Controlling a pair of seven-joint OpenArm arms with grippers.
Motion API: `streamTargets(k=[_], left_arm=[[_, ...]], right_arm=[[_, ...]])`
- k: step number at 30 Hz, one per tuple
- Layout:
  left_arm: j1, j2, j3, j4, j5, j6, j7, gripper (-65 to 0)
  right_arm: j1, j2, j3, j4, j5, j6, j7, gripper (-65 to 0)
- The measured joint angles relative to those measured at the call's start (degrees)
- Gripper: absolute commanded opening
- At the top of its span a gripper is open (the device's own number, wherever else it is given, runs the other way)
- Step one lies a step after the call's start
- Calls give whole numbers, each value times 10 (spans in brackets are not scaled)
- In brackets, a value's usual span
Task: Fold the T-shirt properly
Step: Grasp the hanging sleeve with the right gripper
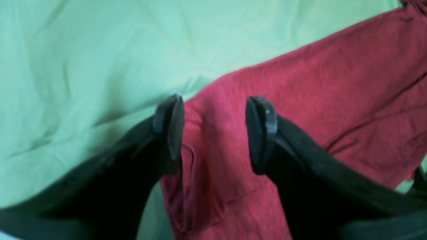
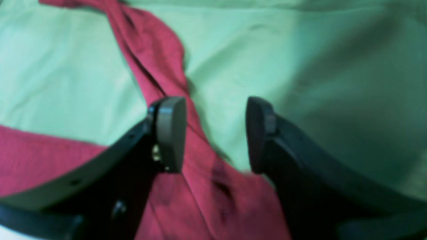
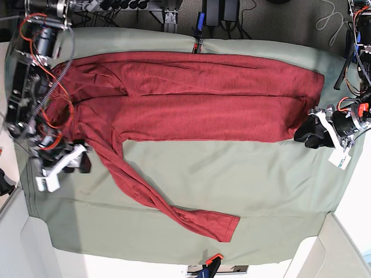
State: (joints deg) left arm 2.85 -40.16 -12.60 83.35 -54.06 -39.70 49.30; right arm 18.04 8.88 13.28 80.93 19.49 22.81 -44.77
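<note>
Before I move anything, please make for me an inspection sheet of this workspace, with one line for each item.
Surface: sage-green cloth, with some wrinkles, spread under the shirt.
Job's things: dark red T-shirt, gathered in a wide band, with a long narrow strip reaching toward the base view's bottom edge; not neatly folded.
Clutter: nothing seen.
Left hand: open, over the shirt's end, holding nothing.
Right hand: open, near the strip's upper part, holding nothing.
Cables: red cable along the right arm; pale cable near the left arm.
Surroundings: white area beyond the cloth.
</note>
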Motion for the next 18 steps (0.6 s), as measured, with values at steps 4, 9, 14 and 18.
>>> streamTargets(k=[4,9,14,18], left_arm=[[0,2,0,0,0,0,0,-321],[0,7,0,0,-1,0,2,-321],[0,19,0,0,1,0,9,-321],[0,19,0,0,0,0,11,-321]], right_arm=[[58,-33,-62,-97,-61,-6,51,-307],[95,-39,-131,-202,-107,-43,83,-303],[104,-38,-164,-229,-115,-55,89,-357],[104,-41,-167,-225,-108,-55,73,-650]])
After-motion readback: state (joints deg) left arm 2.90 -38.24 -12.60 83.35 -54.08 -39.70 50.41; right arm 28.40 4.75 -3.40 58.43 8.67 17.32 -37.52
